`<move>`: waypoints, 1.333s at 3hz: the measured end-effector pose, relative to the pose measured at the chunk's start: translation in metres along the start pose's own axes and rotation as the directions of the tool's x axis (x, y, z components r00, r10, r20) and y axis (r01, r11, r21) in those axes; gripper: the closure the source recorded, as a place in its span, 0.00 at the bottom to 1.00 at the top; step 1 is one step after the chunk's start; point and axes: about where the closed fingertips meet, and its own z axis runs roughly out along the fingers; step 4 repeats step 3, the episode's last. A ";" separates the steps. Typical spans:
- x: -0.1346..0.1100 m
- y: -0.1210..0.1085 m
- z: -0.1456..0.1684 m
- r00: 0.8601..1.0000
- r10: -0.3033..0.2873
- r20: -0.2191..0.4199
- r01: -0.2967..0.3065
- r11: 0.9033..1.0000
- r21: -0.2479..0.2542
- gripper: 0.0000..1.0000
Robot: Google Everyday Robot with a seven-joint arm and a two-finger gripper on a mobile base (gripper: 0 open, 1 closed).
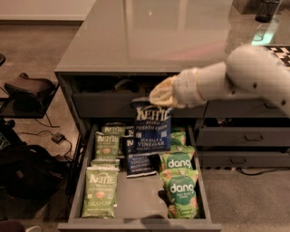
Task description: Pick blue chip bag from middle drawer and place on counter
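My gripper [156, 97] is shut on the top edge of a blue chip bag [152, 127], a navy Kettle bag with white lettering. The bag hangs upright in the air above the open middle drawer [136, 199], in front of the cabinet's top drawer. A second navy Kettle bag [138, 162] lies flat on the drawer floor below it. The glossy grey counter [149, 31] stretches behind and above the gripper. My white arm reaches in from the right.
Green Kettle bags [99, 190] lie at the drawer's left, green dang bags [181, 192] at its right. Narrower drawers with bar handles [244, 136] are on the right. A dark cup [267, 9] and a checkered board [281, 52] sit on the counter. A black bag and cables lie on the floor at left.
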 end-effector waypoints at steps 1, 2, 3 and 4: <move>-0.024 -0.044 -0.030 0.999 0.005 -0.046 -0.004 1.000 0.020 1.00; -0.044 -0.084 -0.058 0.995 0.049 -0.085 -0.045 0.997 0.055 1.00; -0.044 -0.084 -0.058 0.995 0.049 -0.085 -0.045 0.997 0.055 1.00; -0.044 -0.084 -0.058 0.995 0.049 -0.085 -0.045 0.997 0.055 1.00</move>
